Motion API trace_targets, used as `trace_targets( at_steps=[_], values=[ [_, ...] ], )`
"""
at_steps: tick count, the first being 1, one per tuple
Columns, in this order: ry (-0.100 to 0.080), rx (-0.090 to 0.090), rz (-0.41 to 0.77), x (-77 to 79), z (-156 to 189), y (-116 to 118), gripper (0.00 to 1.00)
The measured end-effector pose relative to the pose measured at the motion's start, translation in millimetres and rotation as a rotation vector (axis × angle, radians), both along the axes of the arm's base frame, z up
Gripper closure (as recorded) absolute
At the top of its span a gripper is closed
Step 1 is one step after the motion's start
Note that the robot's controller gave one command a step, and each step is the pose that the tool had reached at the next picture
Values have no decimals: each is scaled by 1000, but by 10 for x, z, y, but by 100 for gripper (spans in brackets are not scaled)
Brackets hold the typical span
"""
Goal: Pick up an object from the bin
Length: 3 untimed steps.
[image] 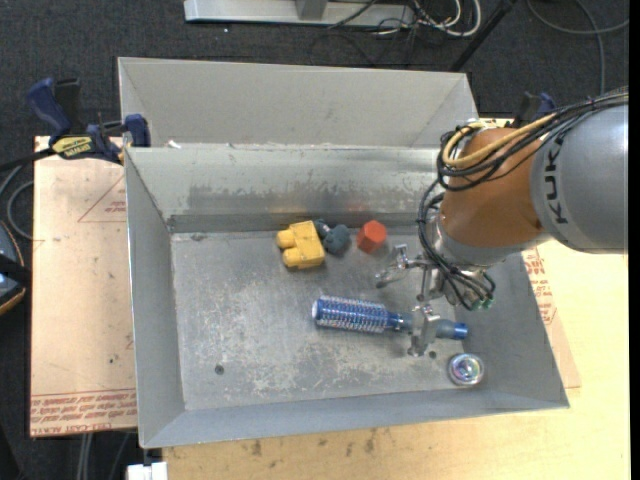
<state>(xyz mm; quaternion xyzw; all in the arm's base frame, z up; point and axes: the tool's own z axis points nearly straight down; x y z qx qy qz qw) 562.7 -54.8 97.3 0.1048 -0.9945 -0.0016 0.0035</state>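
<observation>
One blue brush (352, 315) | just left of end effector (410, 303) | jaws apart

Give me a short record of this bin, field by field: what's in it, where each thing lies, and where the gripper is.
bin: grey metal bin
back of floor: yellow blocky toy; dark blue-grey lump right beside it; red block a little apart
middle: blue bristled brush lying flat, handle pointing toward the arm
front corner near arm: shiny round thing, alone
gripper: gripper open, low over the brush's handle end; contact cannot be told
held: nothing seen lifted
</observation>
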Motion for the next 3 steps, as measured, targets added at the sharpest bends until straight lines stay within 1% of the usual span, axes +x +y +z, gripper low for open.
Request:
trace_targets(
  at_steps=[1,2,3],
  values=[
    [-25,-3,-83,-123,-232,174,0],
    [-27,-2,-81,-112,-223,181,100],
    [-17,-3,16,-153,946,78,100]
  ],
)
